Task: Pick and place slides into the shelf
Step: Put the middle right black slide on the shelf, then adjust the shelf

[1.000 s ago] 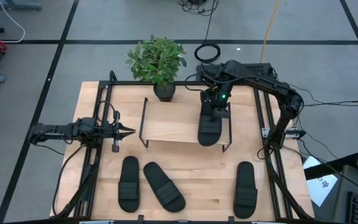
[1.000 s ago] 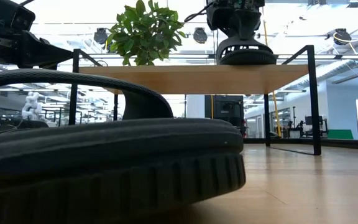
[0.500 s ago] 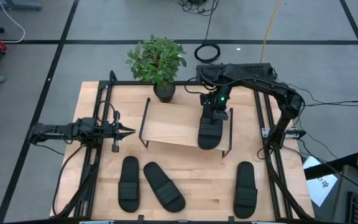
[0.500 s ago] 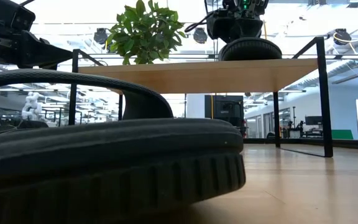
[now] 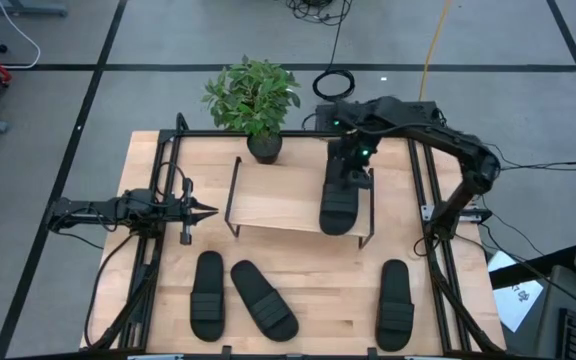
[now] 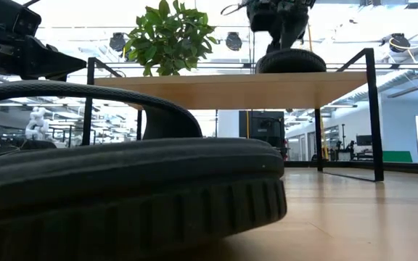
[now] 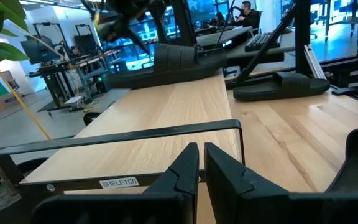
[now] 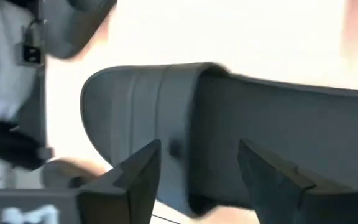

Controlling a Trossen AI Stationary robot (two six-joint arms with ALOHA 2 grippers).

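Shelf [image 5: 278, 198] sits at the desk's [image 5: 308, 280] 12 o'clock half, light top board on black wire legs. One slide [image 5: 338, 205] lies flat on the board's 3 o'clock end, toe toward 6 o'clock, overhanging the front edge slightly.

Right hand [image 5: 352, 176] is above the heel end of that slide, at its 12 o'clock end. Right wrist view: fingers [image 8: 138, 180] spread apart, released, with the slide's strap [image 8: 166, 118] just beyond them and not gripped. Low view shows the hand [image 6: 281, 29] still right down at the slide [image 6: 291, 61].

Left hand [image 5: 206, 211] waits at 9 o'clock of the shelf, fingers [image 7: 188, 163] nearly together, grasping nothing.

Three slides rest on the desk at 6 o'clock of the shelf: two [image 5: 207, 294] [image 5: 263, 299] side by side at 7 o'clock, one [image 5: 395, 303] at 5 o'clock. A potted plant [image 5: 253, 98] stands at 12 o'clock.
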